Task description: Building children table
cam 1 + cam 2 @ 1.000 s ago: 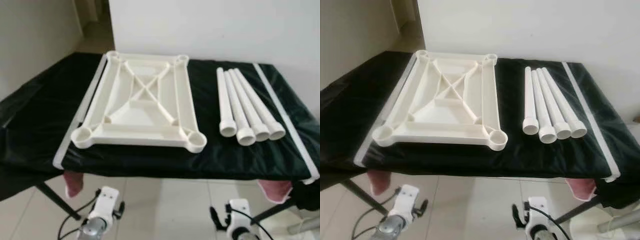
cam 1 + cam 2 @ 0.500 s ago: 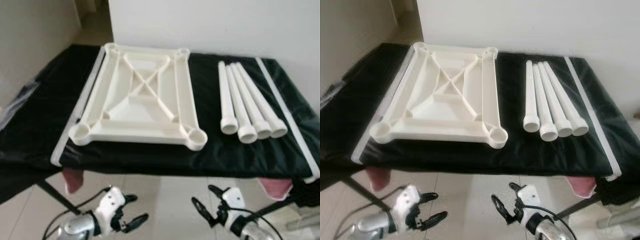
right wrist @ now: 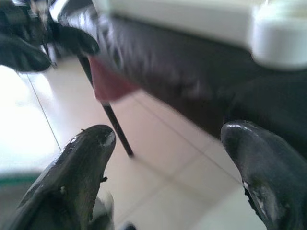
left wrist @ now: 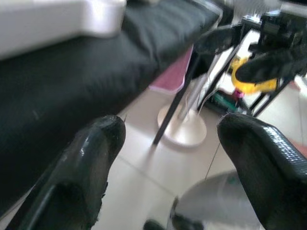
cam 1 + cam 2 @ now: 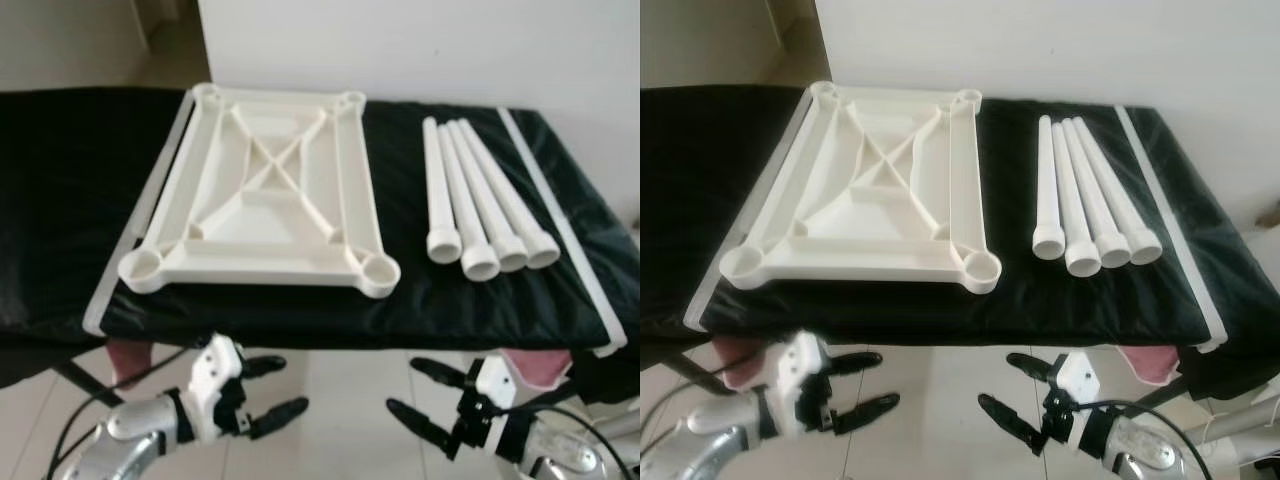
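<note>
A cream plastic tabletop point(image 5: 262, 195) lies upside down on the black-covered table point(image 5: 70, 200), ribs up, with a round leg socket at each corner. To its right, several cream tube legs point(image 5: 480, 205) lie side by side, flared ends toward me. Both grippers are at about table-top height, just in front of the table's front edge. My left gripper point(image 5: 276, 388) is open with nothing between its fingers, pointing right. My right gripper point(image 5: 408, 392) is open and empty too, pointing left toward it. In the left wrist view the two black fingers point(image 4: 91, 163) frame the tiled floor.
A white wall point(image 5: 420, 40) stands behind the table. White tape strips point(image 5: 560, 230) run along the cloth's left and right sides. Pink pads point(image 5: 130, 362) hang under the front corners. Black table legs point(image 5: 80, 385) slant to the tiled floor point(image 5: 345, 400).
Both grippers have come further up and in, fingers spread wide and pointing at each other. The camera has shifted, so the table sits a little higher and left.
</note>
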Tool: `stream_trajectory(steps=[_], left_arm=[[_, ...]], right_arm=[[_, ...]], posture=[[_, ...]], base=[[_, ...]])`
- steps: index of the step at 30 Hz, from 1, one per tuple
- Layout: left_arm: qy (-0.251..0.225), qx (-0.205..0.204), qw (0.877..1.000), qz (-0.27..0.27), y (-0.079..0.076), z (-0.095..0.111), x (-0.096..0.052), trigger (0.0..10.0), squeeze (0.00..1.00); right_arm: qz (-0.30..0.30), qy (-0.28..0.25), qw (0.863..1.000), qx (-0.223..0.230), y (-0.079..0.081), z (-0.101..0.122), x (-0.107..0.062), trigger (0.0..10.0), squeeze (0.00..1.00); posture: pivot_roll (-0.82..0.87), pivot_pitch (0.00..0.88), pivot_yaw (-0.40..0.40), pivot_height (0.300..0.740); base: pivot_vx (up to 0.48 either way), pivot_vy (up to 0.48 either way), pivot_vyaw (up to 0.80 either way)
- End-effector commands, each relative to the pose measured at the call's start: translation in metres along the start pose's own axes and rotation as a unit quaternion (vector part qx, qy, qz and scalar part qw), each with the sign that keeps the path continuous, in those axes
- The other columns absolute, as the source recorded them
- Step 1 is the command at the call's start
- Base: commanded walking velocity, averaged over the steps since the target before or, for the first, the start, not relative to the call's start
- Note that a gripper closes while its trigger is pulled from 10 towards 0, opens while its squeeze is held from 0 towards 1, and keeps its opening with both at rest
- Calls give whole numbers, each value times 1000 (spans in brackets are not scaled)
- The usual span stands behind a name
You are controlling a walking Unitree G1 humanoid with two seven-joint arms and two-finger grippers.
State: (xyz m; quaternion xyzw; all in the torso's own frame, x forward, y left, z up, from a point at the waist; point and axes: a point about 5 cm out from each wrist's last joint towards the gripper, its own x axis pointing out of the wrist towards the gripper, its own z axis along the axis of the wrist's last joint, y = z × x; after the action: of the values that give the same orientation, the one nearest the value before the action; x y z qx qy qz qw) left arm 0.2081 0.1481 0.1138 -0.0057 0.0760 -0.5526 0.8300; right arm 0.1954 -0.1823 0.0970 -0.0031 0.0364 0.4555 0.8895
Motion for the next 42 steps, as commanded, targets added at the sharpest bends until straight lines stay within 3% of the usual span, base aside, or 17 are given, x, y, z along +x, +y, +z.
stream_trajectory(steps=[1,5,10,16,18,21,25,27,29,30,32,33,34,35,40,41,42], left_arm=[[-23,-2,998,-58,-2,14,-2,10000,0],[-60,-18,998,-21,13,38,-13,10000,0],[-17,14,999,23,26,32,-24,10000,0],[22,86,986,139,65,40,-35,10000,0],[-14,94,973,210,84,54,-35,10000,0],[-48,118,957,259,91,67,-30,10000,0],[-94,88,947,294,94,75,-25,10000,0],[-127,40,927,352,102,74,-18,10000,0],[-127,40,927,352,102,74,-18,10000,0],[-140,20,908,395,109,70,-12,10000,0],[-140,20,908,395,109,70,-12,10000,0],[-125,6,890,439,114,62,-6,10000,0],[-125,6,890,439,114,62,-6,10000,0],[-111,9,874,472,115,54,-1,10000,0],[-112,21,875,470,111,50,6,10000,0],[-110,38,870,480,110,50,9,10000,0],[-110,38,870,480,110,50,9,10000,0]], right_arm=[[-5,-29,1000,-4,-7,17,0,10000,0],[-47,-104,993,-7,-21,47,12,10000,0],[-101,-131,986,-9,-34,58,19,10000,0],[-187,-169,968,-10,-57,72,23,10000,0],[-212,-177,961,-2,-64,75,26,10000,0],[-237,-197,951,2,-70,84,36,10000,0],[-258,-213,942,2,-73,92,44,10000,0],[-284,-207,936,-3,-76,96,53,10000,0],[-284,-207,936,-3,-76,96,53,10000,0],[-312,-205,927,3,-80,97,56,10000,0],[-312,-205,927,3,-80,97,56,10000,0],[-334,-190,923,-10,-81,94,56,10000,0],[-334,-190,923,-10,-81,94,56,10000,0],[-361,-185,913,-42,-79,92,56,10000,0],[-386,-189,900,-70,-74,91,57,10000,0],[-423,-189,882,-83,-75,90,54,10000,0],[-423,-189,882,-83,-75,90,54,10000,0]], posture=[[37,64,-35,740],[38,58,-37,740],[39,51,-36,740],[45,34,-36,740],[50,27,-36,740],[54,10,-28,740],[53,3,-24,740],[46,0,-18,740],[46,0,-18,740],[43,0,-19,740],[43,0,-19,740],[62,0,-40,740],[62,0,-40,740],[66,0,-44,740],[68,0,-47,740],[71,5,-46,740],[71,5,-46,740]], base=[[0,0,0],[0,0,0],[0,0,0],[0,0,0],[0,0,0],[0,0,0],[0,0,0],[0,0,0],[0,0,0],[0,0,0],[0,0,0],[0,0,0],[0,0,0],[0,0,0],[0,0,0],[0,0,0],[0,0,0]])
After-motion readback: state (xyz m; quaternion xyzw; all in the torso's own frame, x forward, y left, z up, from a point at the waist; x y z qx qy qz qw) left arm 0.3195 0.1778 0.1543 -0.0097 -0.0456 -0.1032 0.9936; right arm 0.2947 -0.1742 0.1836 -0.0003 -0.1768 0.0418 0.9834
